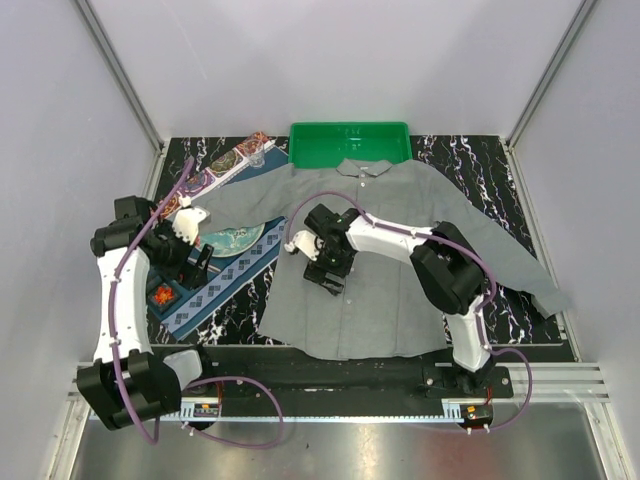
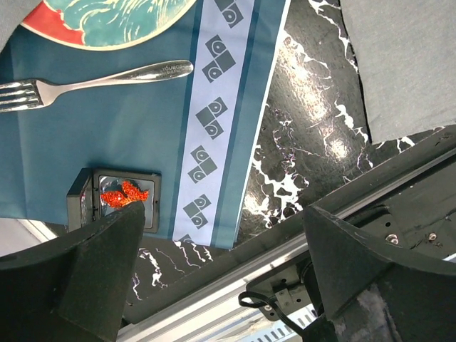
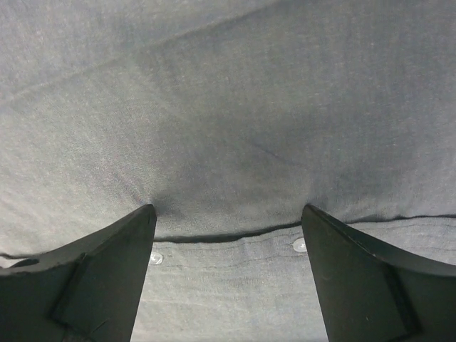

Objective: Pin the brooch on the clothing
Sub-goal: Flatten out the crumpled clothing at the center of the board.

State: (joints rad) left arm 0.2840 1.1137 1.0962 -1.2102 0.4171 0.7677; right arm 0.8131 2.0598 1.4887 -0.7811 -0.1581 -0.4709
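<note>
The brooch (image 2: 122, 195), a tiny red-orange ornament, lies in a small open box (image 2: 151, 201) on the blue placemat; from above the brooch (image 1: 163, 294) shows at the left. My left gripper (image 2: 224, 214) hovers open above the placemat, its left finger just beside the box. The clothing, a grey shirt (image 1: 390, 280), lies spread flat in the middle. My right gripper (image 1: 328, 268) is down on the shirt's front. In the right wrist view its open fingertips (image 3: 142, 221) press on the shirt (image 3: 228, 128), straddling the placket edge and two pale buttons (image 3: 300, 245).
A fork (image 2: 107, 77) and a red-and-teal plate (image 2: 107, 21) lie on the placemat (image 1: 235, 265). A green tray (image 1: 350, 140) stands behind the collar. Another patterned mat (image 1: 225, 165) lies at the back left. A metal rail (image 2: 235, 285) runs along the near edge.
</note>
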